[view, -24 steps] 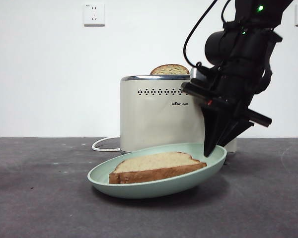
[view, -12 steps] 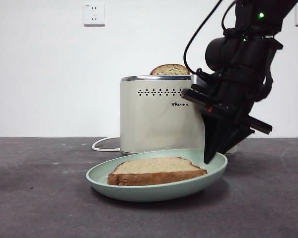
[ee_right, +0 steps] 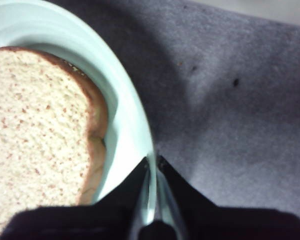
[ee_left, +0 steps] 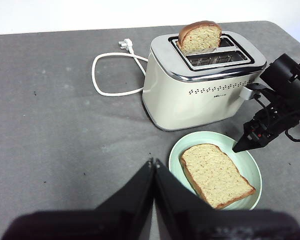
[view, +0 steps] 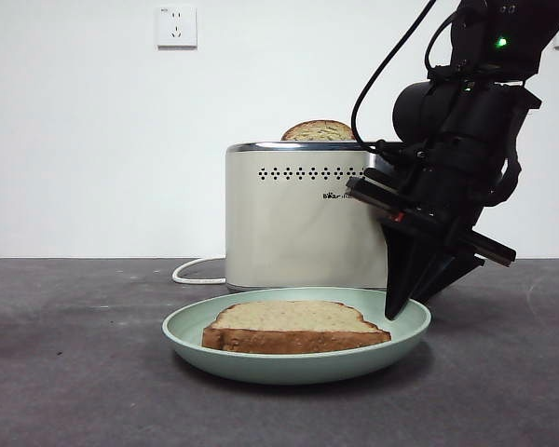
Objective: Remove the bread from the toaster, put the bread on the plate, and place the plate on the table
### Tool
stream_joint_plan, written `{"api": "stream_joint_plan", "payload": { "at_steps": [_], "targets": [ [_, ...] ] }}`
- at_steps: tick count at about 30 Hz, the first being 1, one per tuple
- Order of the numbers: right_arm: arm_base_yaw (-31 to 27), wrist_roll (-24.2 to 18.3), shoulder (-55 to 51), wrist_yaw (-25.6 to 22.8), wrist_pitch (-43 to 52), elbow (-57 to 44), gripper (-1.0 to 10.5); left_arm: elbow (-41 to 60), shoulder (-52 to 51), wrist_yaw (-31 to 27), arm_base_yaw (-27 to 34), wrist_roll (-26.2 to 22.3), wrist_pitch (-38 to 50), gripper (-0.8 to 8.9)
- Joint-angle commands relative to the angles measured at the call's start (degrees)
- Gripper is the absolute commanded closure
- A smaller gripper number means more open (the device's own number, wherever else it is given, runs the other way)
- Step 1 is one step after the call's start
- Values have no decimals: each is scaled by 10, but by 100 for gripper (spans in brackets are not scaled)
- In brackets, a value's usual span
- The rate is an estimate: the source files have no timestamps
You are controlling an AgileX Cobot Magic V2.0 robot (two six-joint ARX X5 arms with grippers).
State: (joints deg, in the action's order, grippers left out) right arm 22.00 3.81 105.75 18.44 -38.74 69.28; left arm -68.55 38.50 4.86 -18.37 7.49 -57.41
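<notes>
While the right end effector (view: 391,312) pinches the rim of the round pale mint-green plate (view: 191,328) with its jaws shut on it, the flat tan slice of bread (view: 295,325) lies in the plate, its long side running away from those jaws toward the far rim. The left end effector (ee_left: 153,162) waits closed, well apart. A second ago the plate was tilted up; now it looks flat on the dark grey tabletop (view: 65,372), though I cannot be sure it touches.
</notes>
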Motion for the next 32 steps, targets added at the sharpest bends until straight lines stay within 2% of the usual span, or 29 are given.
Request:
{"api": "stream_joint_plan", "payload": {
  "at_steps": [1, 4, 6, 13, 17, 20, 26, 32],
  "targets": [
    [-2, -8, 7, -10, -1, -9, 761, 1, -1, -2, 1, -7, 3, 822],
    [-2, -8, 7, -10, -1, -9, 595, 1, -1, -2, 1, -7, 3, 822],
    [-2, -9, 7, -10, -1, -9, 558, 1, -1, -2, 1, -7, 3, 822],
    [-2, -18, -36, -5, -29, -9, 559, 1, -1, -2, 1, -7, 2, 822],
    [-1, -26, -111, -5, -57, -9, 560, 1, -1, -2, 1, -7, 2, 822],
    [0, -49, -179, -4, -92, -9, 564, 1, -1, -2, 1, -8, 2, 822],
    [31, -58, -326, -3, -137, -9, 572, 1, -1, -1, 1, -16, -3, 822],
    [87, -58, -447, -4, -201, -9, 585, 1, -1, 0, 1, -16, -6, 822]
  ]
}}
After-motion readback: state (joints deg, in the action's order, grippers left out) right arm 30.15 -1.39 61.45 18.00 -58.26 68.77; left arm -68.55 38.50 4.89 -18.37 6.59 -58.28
